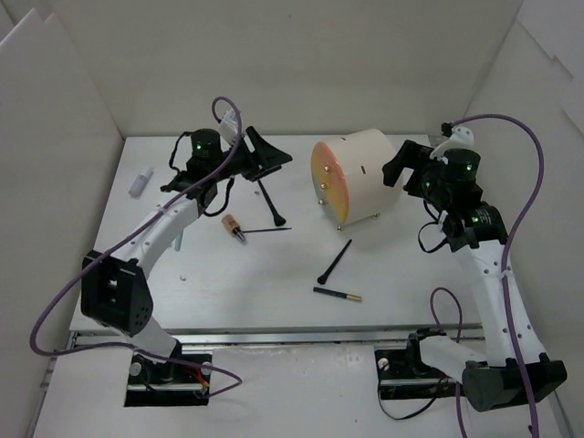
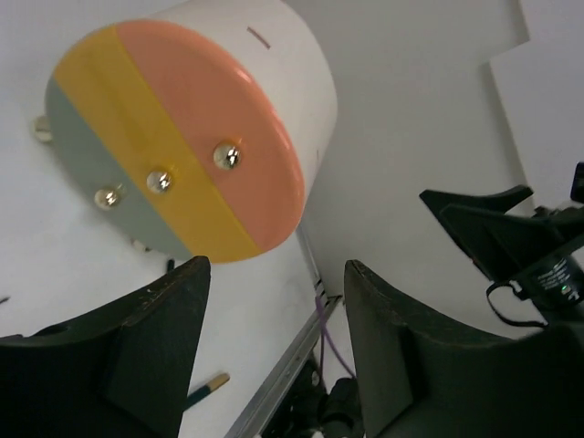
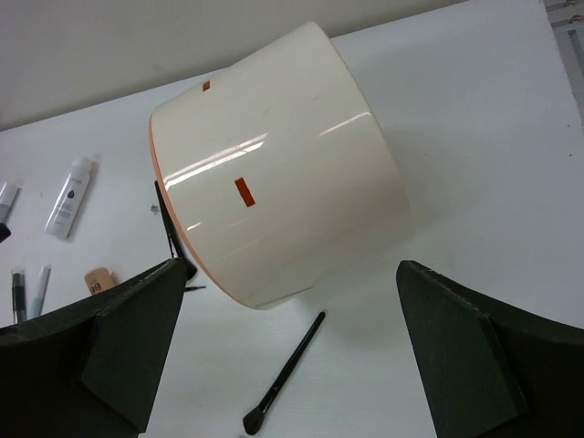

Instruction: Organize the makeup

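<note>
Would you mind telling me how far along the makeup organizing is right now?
Nothing looks put away yet. In hand: nothing, as the left pincer and right pincer are open and empty near the cylinder organizer, its drawers apparently shut. Left loose on the table: white tube, stubby tan brush, a black brush, gold-ended pencil.

My right gripper (image 3: 292, 269) gapes wide, its dark fingers (image 3: 114, 351) holding nothing. Just beyond them a big cream cylinder (image 3: 283, 173) lies on its side. A thin black brush (image 3: 285, 374) lies between the fingers. Outside the finger at the view's left sit a white tube (image 3: 69, 196), a stubby tan brush (image 3: 99, 278) and a pale slim pen (image 3: 40, 285).
</note>
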Robot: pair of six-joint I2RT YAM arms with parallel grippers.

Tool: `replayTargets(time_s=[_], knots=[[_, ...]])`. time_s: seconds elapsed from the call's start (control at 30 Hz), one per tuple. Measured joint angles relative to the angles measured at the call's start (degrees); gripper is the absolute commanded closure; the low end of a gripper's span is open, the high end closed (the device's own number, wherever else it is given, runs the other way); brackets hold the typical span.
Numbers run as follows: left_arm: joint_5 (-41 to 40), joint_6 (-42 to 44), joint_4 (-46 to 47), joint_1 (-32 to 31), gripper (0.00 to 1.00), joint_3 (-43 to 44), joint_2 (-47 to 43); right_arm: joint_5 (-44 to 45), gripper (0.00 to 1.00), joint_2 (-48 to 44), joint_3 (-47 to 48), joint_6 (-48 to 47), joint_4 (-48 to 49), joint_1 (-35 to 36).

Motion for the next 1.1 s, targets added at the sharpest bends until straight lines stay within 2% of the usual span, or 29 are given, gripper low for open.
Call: replayTargets(time_s=[0.13, 0.37, 0.73, 1.1], knots=[[-1.0, -5.3, 7.3, -1.3, 0.53, 4.3, 8.3, 0.2, 0.02, -0.7, 0.0, 0.0, 0.3, -0.7], [-3.0, -12.4, 14.0, -4.9, 0.6, 5.6, 18.6, 0.2, 0.02, -3.3, -0.3, 0.1, 0.5, -1.7], [-4.4, -15.6, 18.0, -9.6, 0.62, 6.1, 20.3, 0.2, 0.02, -7.1, -2.6, 0.0, 0.5, -2.3], [-8.0, -14.8, 12.7, -9.8, 0.62, 11.1, 22.6, 0.2, 0.02, -10.1, -3.2, -0.9, 0.2, -2.3]])
